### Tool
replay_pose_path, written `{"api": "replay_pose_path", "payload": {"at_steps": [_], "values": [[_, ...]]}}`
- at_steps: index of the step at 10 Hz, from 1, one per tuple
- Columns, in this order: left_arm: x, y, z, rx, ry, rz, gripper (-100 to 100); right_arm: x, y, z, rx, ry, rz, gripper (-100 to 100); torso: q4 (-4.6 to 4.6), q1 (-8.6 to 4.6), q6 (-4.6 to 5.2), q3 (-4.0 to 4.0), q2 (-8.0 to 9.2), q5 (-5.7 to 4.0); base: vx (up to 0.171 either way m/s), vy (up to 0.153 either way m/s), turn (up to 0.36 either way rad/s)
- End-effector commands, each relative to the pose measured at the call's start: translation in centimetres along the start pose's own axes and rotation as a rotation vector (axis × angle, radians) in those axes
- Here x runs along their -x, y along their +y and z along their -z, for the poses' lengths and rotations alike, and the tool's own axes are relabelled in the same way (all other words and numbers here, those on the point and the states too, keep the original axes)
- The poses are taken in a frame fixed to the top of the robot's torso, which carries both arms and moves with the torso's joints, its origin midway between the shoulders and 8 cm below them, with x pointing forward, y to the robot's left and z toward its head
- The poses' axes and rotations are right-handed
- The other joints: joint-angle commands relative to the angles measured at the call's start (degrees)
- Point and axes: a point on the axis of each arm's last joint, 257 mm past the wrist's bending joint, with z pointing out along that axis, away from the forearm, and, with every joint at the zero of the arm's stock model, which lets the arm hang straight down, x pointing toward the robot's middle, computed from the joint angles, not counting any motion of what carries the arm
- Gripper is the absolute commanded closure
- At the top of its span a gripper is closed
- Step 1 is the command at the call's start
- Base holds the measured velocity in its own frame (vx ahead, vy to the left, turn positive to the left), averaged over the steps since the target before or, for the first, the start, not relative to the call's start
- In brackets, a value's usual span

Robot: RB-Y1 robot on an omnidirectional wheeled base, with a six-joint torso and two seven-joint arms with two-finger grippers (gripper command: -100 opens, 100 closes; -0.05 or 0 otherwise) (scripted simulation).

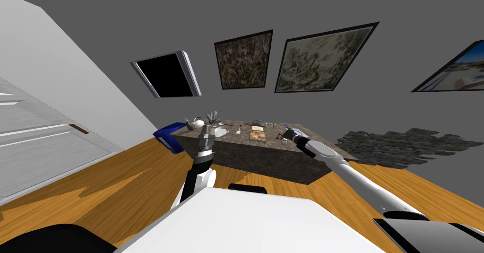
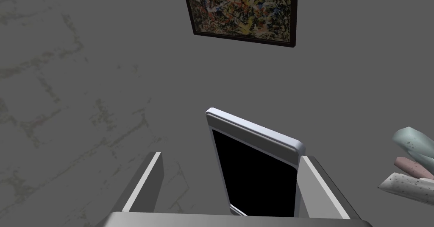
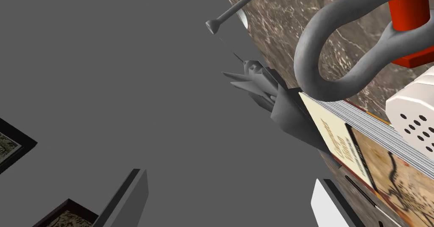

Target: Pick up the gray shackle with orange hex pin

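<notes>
A home's living room — framed pictures [image 1: 244, 59], wooden floor [image 1: 118, 179], cluttered table [image 1: 264, 160]

Marbled brown table [image 1: 264, 159] holds shackle [image 3: 307, 54], book [image 1: 256, 132], teapot [image 1: 198, 122], plate [image 1: 220, 131].

The left arm [image 1: 204, 159] and right arm [image 1: 364, 184] are white tubular links with dark joint bands; the left claw [image 2: 231, 156] and right claw [image 3: 231, 177] each carry two thin, light grey blades.

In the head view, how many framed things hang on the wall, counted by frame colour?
Dark-framed pictures: 3
White-framed black panel: 1
Total: 4
</notes>
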Motion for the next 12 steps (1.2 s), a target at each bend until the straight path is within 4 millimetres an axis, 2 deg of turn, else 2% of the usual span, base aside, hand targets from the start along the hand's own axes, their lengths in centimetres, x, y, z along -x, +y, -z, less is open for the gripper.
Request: {"api": "replay_pose_path", "payload": {"at_steps": [1, 2, 5, 6, 7, 8, 9, 12], "values": [[0.0, 0.0, 0.0, 0.000, 0.000, 0.000, 0, 1.4, 0.5, -0.8, 0.042, -0.017, 0.038, -100, 0.00, 0.00, 0.00, 0.00, 0.00, 0.00, -0.063, -0.093, 0.002], [0.0, 0.0, 0.0, 0.000, 0.000, 0.000, 0, 1.4, 0.5, -0.8, 0.042, -0.017, 0.038, -100, 0.01, -0.01, -0.01, 0.02, 0.03, 0.01, -0.054, -0.088, 0.009], [0.0, 0.0, 0.0, 0.000, 0.000, 0.000, 0, 3.1, 1.5, -2.3, 0.119, -0.036, 0.097, -100, 0.01, -0.09, 0.01, 0.01, 0.02, -0.02, -0.055, -0.127, 0.024], [0.0, 0.0, 0.0, 0.000, 0.000, 0.000, 0, 3.2, 2.4, -2.8, 0.160, -0.032, 0.114, -100, 0.00, -0.17, -0.01, -0.02, -0.05, -0.02, -0.048, -0.202, 0.085], [0.0, 0.0, 0.0, 0.000, 0.000, 0.000, 0, 3.8, 2.1, -3.0, 0.157, -0.040, 0.121, -100, -0.01, -0.37, -0.01, -0.02, -0.04, -0.07, -0.052, -0.159, 0.057], [0.0, 0.0, 0.0, 0.000, 0.000, 0.000, 0, 4.0, 3.0, -3.5, 0.199, -0.035, 0.139, -100, -0.01, -0.27, 0.01, -0.01, -0.02, -0.07, -0.082, -0.190, 0.084], [0.0, 0.0, 0.0, 0.000, 0.000, 0.000, 0, 4.4, 2.7, -3.6, 0.195, -0.040, 0.140, -100, 0.01, -0.37, -0.01, 0.03, 0.06, -0.07, -0.058, -0.144, 0.050], [0.0, 0.0, 0.0, 0.000, 0.000, 0.000, 0, 5.2, 4.3, -4.8, 0.270, -0.031, 0.165, -100, -0.03, -0.14, 0.01, -0.07, -0.13, -0.04, -0.026, -0.147, 0.096]]}}
